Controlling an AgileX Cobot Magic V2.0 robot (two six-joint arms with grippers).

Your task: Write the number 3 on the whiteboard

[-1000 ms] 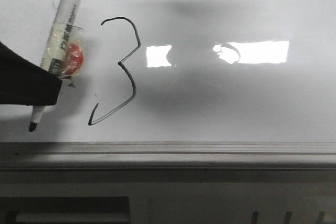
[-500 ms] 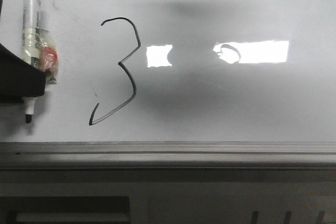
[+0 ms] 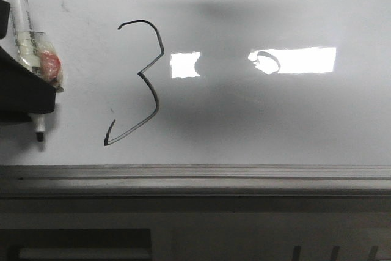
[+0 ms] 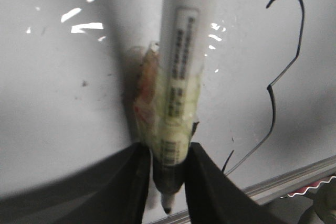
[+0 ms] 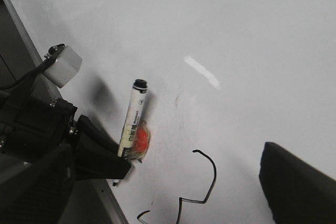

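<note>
**Marker pulled clear of the 3 — stroke looks finished**

The number 3 [image 3: 139, 82] sits complete on the whiteboard [image 3: 256, 126]: top hook, middle notch, hooked tail, all one line, just above the board's lower metal edge strip [image 3: 195, 173].

Change over the last second: the left pincer [image 3: 27, 99] has carried the marker [image 3: 25, 41] further away from the 3, toward the board's left side, and the pen now stands closer to upright (it was leaning toward the 3 before). The 3 itself is unchanged, no new ink.

Left pincer is clamped on the marker's lower barrel, tip [image 4: 166, 209] poking out below the jaws; whether the tip touches the board can't be told from these views. A taped red blob [image 3: 50, 63] sits on the barrel above the grip.

Right pincer [image 5: 299, 184]: both dark fingers show, well clear of the 3; it's wide open.

Judgement: writing is done, this reads as retract. Remaining risk is a stray mark if the tip drags.
</note>
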